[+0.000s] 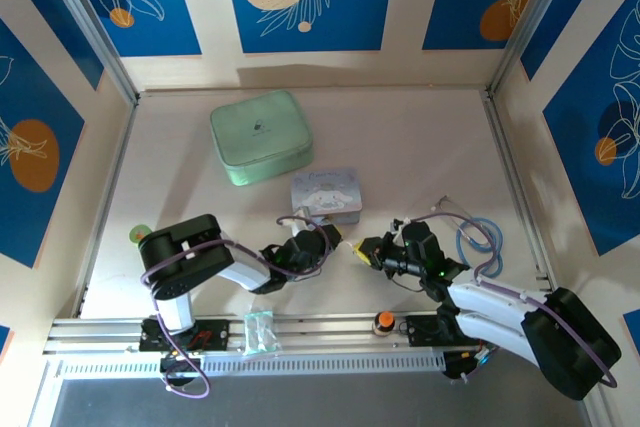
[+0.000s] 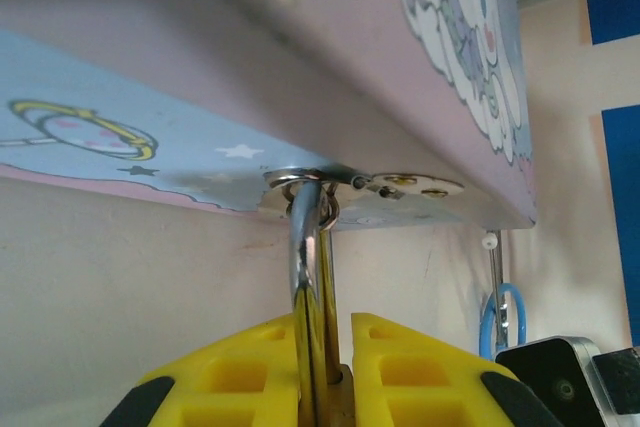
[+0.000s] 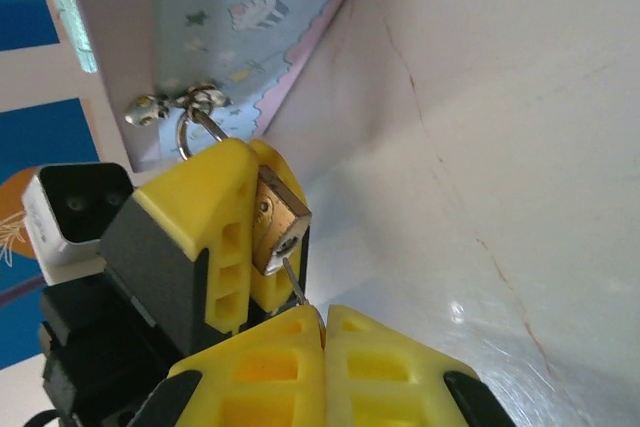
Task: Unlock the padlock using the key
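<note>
Brass first: the tiny brass-coloured padlock (image 3: pixel 275 219) sits clamped between the yellow ribbed fingers of my left gripper (image 2: pixel 325 332). The jaws are narrow and press on the lock body from both sides.

- **Shackle:** The thin silver U-shaped shackle (image 2: pixel 303 267) runs up toward 12 o'clock in my left wrist view. It passes through the small silver hasp ring (image 2: pixel 310 182) on the rim of the pale blue cartoon tin (image 2: pixel 250 77) with the pink edge. Both legs of the shackle go down between my fingers, so the lock hangs from the tin.

- **Right gripper:** My right gripper (image 3: pixel 323 322) has its yellow fingers pressed tight together, pinching the very small thin pale-gold metal key (image 3: pixel 292 285). The blade stands above the fingertips, leaning toward 11 o'clock in the right wrist view. Its tip meets the padlock's underside at the keyway. How deep it sits, I cannot tell.

- **Top view:** Both grippers meet nose to nose just at 6 o'clock of the tin. My left arm reaches in from 8 o'clock and my right arm from 4 o'clock.

- **Also on the table:** A mint-green zipped soft case (image 1: pixel 260 137) lies at 11 o'clock of the tin, near it but apart. A small dark bottle with an orange cap sits on the rail at the near edge of the pale table (image 1: pixel 420 147), at 6 o'clock and well apart from the lock.
</note>
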